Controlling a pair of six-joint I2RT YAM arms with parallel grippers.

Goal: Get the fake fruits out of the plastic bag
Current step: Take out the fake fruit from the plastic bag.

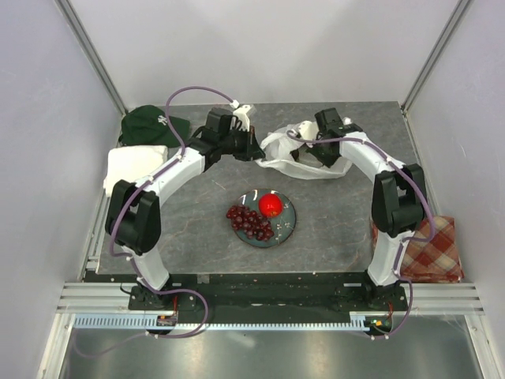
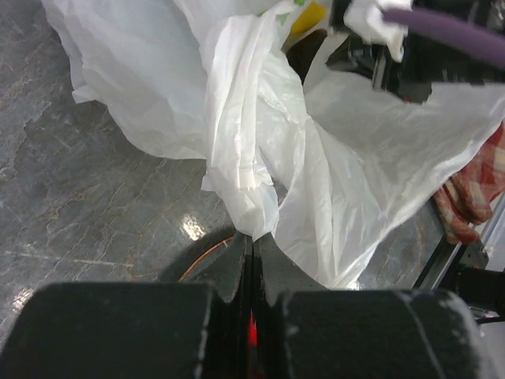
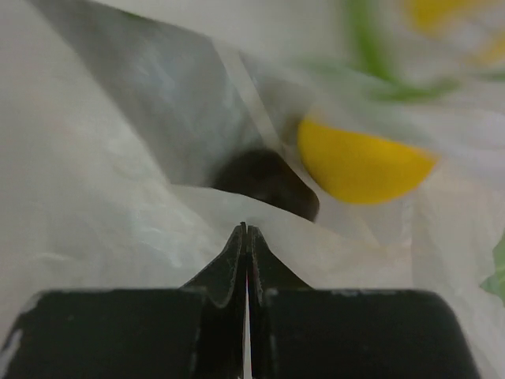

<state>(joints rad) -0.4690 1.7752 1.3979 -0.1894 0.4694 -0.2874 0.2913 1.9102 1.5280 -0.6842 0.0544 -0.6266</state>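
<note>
Left claw has its fingers pressed together on a hanging fold at the left edge of the plastic bag, pinching the thin white film well above the grey tabletop. The bag lies crumpled at the far middle of the tabletop, between the two arms.

The right claw is inside the bag's right side with its fingers shut tight. Their tips sit against a ridge of film, but I cannot tell whether any film is caught between them. Just beyond those tips, inside the bag, lie a dark fruit and, to its right, a yellow-orange fruit; a blurred green streak shows farther in.

Nearer the arm bases, a round plate sits well apart from the bag. It carries the grape bunch on its left and the red apple at its far edge.

A green cap lies at the far left, with a white block just nearer than it. A red checked cloth sits at the near right.
</note>
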